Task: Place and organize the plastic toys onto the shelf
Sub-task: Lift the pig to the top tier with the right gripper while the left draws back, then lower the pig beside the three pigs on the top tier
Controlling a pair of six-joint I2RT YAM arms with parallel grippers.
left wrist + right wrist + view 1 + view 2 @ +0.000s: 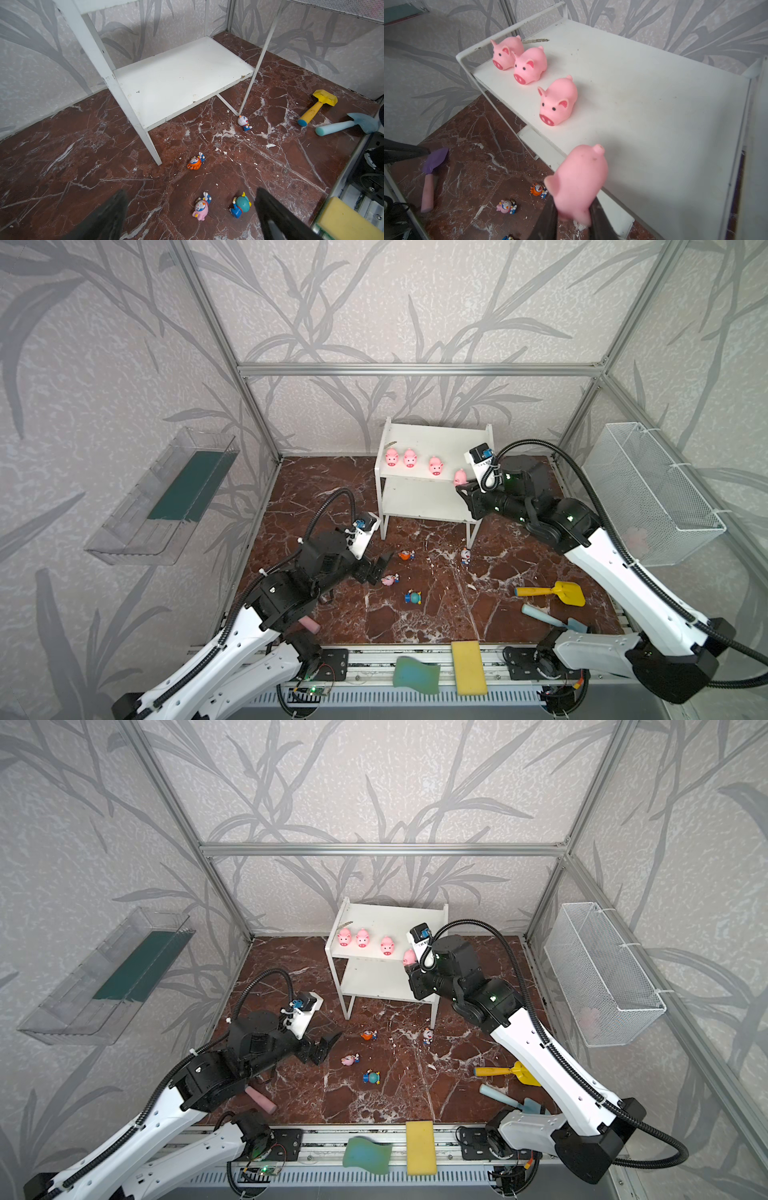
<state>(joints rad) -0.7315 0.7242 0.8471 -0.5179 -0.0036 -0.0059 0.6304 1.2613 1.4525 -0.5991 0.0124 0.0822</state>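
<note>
The white shelf stands at the back, with three pink pigs in a row on its top board. My right gripper is shut on a fourth pig, held at the front right edge of that board. Several small figurines lie on the marble floor: orange, white-blue, pink and teal. My left gripper is open well above the floor, with the pink and teal figurines just ahead of its fingers. The lower board is bare.
A yellow shovel and a blue one lie front right, and a pink-handled one lies under the left arm. Green and yellow sponges sit on the front rail. A wire basket and a clear tray hang on the side walls.
</note>
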